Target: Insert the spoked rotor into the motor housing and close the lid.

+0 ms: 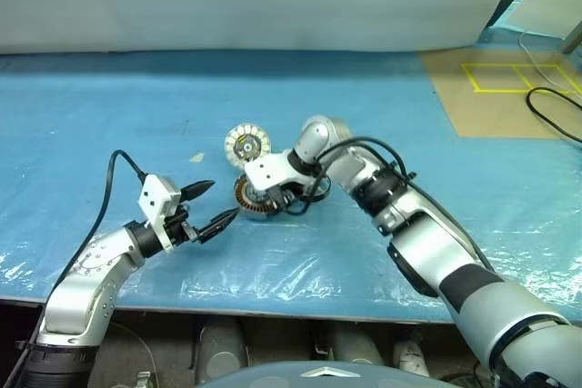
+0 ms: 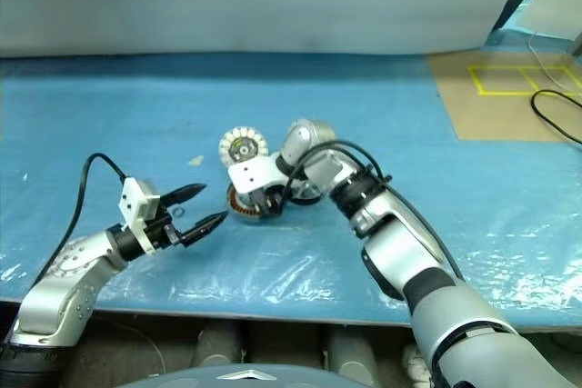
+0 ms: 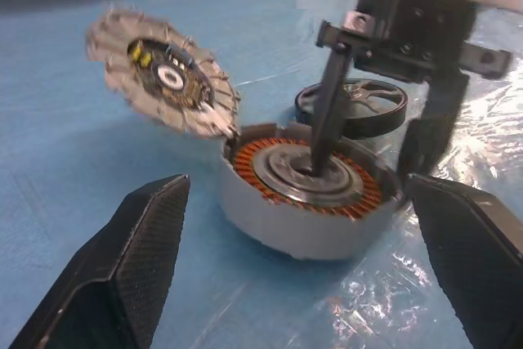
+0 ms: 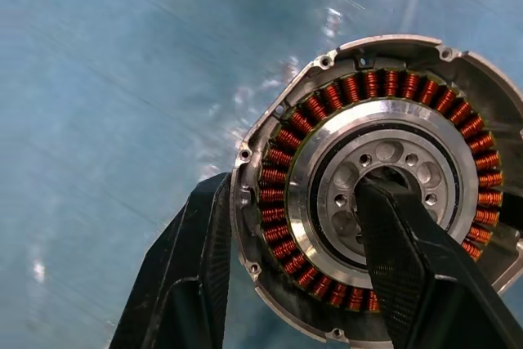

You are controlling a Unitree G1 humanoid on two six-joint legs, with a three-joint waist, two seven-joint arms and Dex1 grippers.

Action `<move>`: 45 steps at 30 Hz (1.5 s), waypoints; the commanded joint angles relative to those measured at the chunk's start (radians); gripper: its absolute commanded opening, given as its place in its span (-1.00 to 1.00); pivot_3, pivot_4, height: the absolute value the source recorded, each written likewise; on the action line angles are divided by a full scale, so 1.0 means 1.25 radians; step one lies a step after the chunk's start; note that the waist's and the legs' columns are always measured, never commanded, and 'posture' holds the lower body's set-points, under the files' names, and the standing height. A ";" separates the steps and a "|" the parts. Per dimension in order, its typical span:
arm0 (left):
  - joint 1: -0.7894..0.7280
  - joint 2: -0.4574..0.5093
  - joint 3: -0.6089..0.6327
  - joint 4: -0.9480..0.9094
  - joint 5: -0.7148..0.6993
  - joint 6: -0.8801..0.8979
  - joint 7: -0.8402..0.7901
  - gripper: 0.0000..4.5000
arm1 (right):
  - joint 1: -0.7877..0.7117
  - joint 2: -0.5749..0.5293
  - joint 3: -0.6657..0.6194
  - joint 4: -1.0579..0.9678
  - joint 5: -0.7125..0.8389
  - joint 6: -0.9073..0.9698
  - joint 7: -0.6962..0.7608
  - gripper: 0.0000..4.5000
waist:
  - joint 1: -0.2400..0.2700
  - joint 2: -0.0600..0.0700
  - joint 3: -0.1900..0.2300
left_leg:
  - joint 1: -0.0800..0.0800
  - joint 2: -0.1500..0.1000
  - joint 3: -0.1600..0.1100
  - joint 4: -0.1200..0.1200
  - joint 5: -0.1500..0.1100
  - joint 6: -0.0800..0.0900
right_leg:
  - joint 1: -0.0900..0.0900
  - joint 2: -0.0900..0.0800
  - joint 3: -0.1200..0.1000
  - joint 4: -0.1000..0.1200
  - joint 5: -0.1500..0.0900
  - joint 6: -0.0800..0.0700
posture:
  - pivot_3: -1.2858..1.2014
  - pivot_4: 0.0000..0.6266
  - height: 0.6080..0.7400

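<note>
Silver-grey arms w/ black cables, white wrist blocks, black pointed fingers point(image 1: 202, 190).

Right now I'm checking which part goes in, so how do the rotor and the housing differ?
The spoked rotor is black-rimmed with open spokes; the motor housing is grey with copper windings. The rotor lies untouched to the right; the housing has the right tool straddling its wall. Both are round.

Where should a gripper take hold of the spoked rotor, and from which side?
By its black rim, from above. The spoked rotor lies flat on the blue sheet just right of the motor housing, so one finger could likely drop through a spoke gap and the other outside, away from the housing side.
</note>
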 commanded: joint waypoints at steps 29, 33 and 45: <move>-0.043 -0.001 -0.011 -0.012 -0.019 0.031 -0.004 1.00 | -0.133 0.036 0.072 -0.143 0.085 0.359 -0.032 0.42 | 0.000 0.000 0.000 | 0.007 -0.001 0.003 -0.003 0.000 -0.004 | 0.004 0.000 0.005 -0.001 0.000 0.001 | 0.03 -0.52 1.00; -0.048 0.004 -0.009 -0.004 -0.021 0.033 -0.012 1.00 | -0.195 0.017 0.027 -0.207 0.153 0.420 0.005 0.42 | 0.001 0.000 0.000 | 0.003 -0.001 0.004 -0.003 0.000 -0.005 | 0.001 0.000 0.005 -0.002 0.000 0.001 | 0.03 -0.52 1.00; -0.047 0.040 0.020 0.000 -0.030 0.040 -0.038 1.00 | -0.091 -0.162 -0.077 -0.362 0.314 0.538 -0.066 0.42 | 0.006 -0.001 0.000 | 0.003 -0.001 0.003 -0.003 0.000 -0.005 | 0.001 0.000 0.004 -0.002 0.000 0.001 | 0.03 -0.52 1.00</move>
